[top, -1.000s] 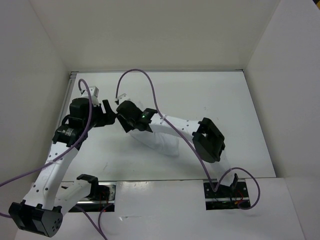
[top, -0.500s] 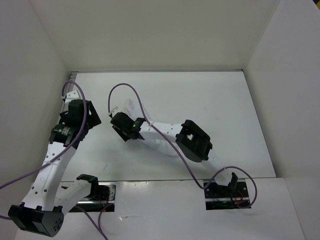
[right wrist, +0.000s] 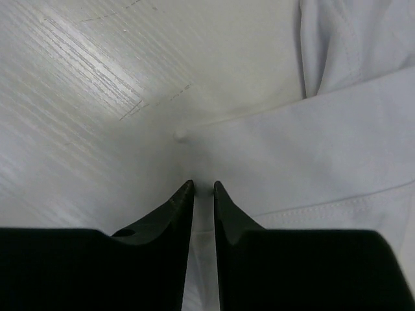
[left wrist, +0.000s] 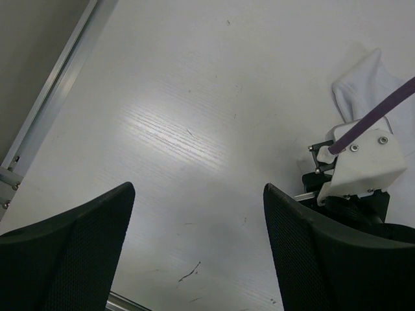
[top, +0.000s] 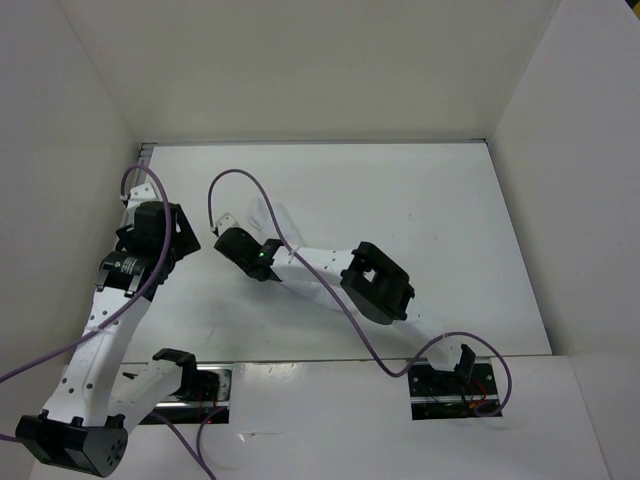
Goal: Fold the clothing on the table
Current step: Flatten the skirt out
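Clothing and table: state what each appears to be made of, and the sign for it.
Clothing: thin white fabric with a soft, dull finish, possibly cotton. It shows soft creases and a stitched hem line. Table: hard white board with a matte finish, perhaps laminate or painted wood. Its sheen is streaky and grain-like, with a few dark scuffs.

Count entry, all views.

- Garments: one, the clothing (top: 270,215), left of centre.
- Tables: one, the table (top: 430,210).
- Arms: two, the left arm (top: 105,330) and the right arm (top: 320,265).
- Grippers: two, the left gripper (left wrist: 194,191) and the right gripper (right wrist: 203,186). Each has two fingers (left wrist: 78,246), four in all.
- Purple cables (top: 236,173): two, one per arm.
- Upright white walls (top: 300,70): three, at left, far and right.
- Base recesses (top: 450,385) in the near ledge: two.
- Metal rail (left wrist: 58,87): one, along the left edge.
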Robot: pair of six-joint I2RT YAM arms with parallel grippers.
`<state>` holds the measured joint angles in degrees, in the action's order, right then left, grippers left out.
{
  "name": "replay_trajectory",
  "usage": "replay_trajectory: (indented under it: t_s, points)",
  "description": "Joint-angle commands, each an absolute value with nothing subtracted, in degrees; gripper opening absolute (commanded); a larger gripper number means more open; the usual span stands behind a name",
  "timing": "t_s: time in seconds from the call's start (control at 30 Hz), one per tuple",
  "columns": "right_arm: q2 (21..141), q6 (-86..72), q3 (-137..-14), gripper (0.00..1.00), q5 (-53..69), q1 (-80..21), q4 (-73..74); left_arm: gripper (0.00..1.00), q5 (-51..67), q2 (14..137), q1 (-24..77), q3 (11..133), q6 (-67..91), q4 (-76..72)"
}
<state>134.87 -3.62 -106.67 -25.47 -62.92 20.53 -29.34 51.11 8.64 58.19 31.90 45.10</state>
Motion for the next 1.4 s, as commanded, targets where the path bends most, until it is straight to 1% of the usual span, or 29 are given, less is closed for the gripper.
replay_trajectory:
  t_s: [0.0,0.13,0.2,0.23,0.3,0.4,0.43,0.53,0.77,0.97,1.1,1.37]
  points:
    - [137.2,-2.72,-109.69,0.21,-26.98,-63.46,19.33,0.87,-29.88,50.36,8.26,58.97,32.61,45.35]
    - [137.72,-2.56,-109.69,0.2,-24.26,-63.46,19.86,0.88,-29.88,50.36,8.26,58.45,32.08,44.82]
    - [137.72,-2.55,-109.69,0.24,-24.26,-63.46,19.86,0.88,-29.88,50.36,8.26,58.45,32.08,44.82]
    - [137.72,-2.55,-109.69,0.24,-24.26,-63.46,19.86,0.88,-29.88,50.36,8.26,58.45,32.08,44.82]
    - [137.72,-2.55,-109.69,0.3,-24.87,-63.46,20.39,0.89,-29.36,50.36,8.26,58.45,31.56,44.3]
    - [137.2,-3.24,-109.69,0.35,-25.48,-63.46,20.39,0.89,-29.36,50.88,8.26,58.45,31.55,44.3]
    - [136.33,-3.25,-109.69,0.4,-25.49,-63.46,20.91,0.89,-29.36,50.89,8.26,58.45,31.55,44.3]
    - [133.77,-3.25,-109.69,0.43,-24.61,-63.46,20.92,0.89,-28.74,50.89,8.26,58.45,31.55,44.3]
    - [131.84,-3.78,-109.16,0.43,-24.61,-63.46,21.53,0.89,-28.22,51.42,8.26,58.45,31.55,43.77]
    - [129.12,-5.01,-106.35,0.43,-23.55,-63.46,22.06,0.89,-28.21,51.94,7.73,58.45,31.55,43.77]
    - [129.11,-5.01,-104.33,0.43,-22.94,-63.46,21.53,0.89,-27.69,52.47,7.73,58.45,31.55,43.24]
    - [131.3,-5.01,-104.33,0.43,-20.13,-62.4,21.53,0.89,-27.16,53.53,7.21,58.45,31.55,42.71]
